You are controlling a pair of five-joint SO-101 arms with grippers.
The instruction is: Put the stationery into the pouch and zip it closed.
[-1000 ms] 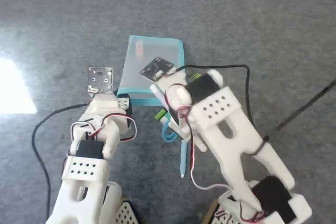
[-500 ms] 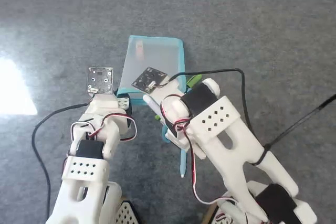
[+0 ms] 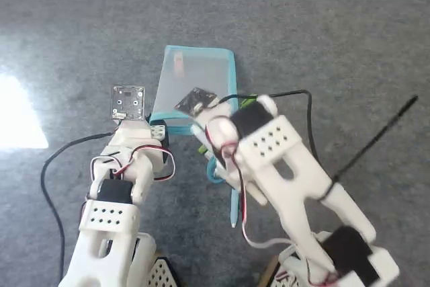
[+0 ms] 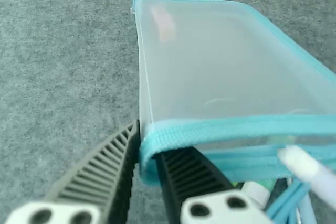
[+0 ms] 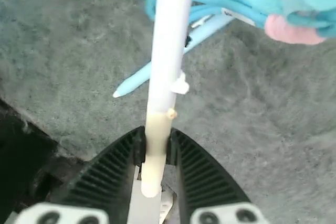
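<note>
**A:** Since a second ago, the right arm [image 3: 282, 159] is drawing its wrist back toward six o'clock, off the pouch's panel. The left arm [image 3: 121, 179] is keeping still.

**B:** And where is the pouch [image 3: 198, 75] sitting?

**A:** It is lying flat on the grey table [image 3: 349, 45], mouth facing six o'clock. The left gripper [image 4: 149, 148] is pinching its seven o'clock corner, fingers narrowed onto the teal edge. The right gripper [image 5: 156, 135] is clamping a white pen [image 5: 167, 51], which is pointing at the mouth.

**B:** How should it be going in?

**A:** The mouth is looking barely parted, so the left should be lifting that lip while the pen is sliding in low. A coiled blue cable and a blue pen are lying just beside the mouth at five o'clock, and I'm judging a snag on them likely.
</note>
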